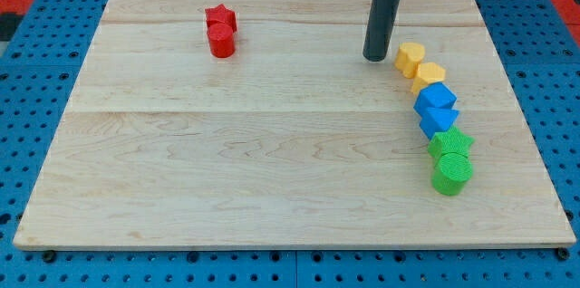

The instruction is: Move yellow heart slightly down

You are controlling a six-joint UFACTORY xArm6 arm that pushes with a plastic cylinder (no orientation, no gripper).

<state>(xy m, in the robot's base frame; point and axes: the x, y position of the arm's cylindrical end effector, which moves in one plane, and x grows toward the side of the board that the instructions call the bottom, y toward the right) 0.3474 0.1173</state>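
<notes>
The yellow heart (pixel 410 56) lies at the view's upper right on the wooden board (pixel 272 161), touching the yellow hexagon (pixel 429 76) just below and right of it. My tip (pixel 374 56) rests on the board a short way to the left of the heart, with a small gap between them. The rod rises from there toward the view's top.
Below the yellow pair, a chain runs down the right side: a blue cube (pixel 436 99), a second blue block (pixel 439 121), a green star (pixel 450 144) and a green cylinder (pixel 451 174). A red star (pixel 220 18) and a red cylinder (pixel 221 42) stand at the upper left.
</notes>
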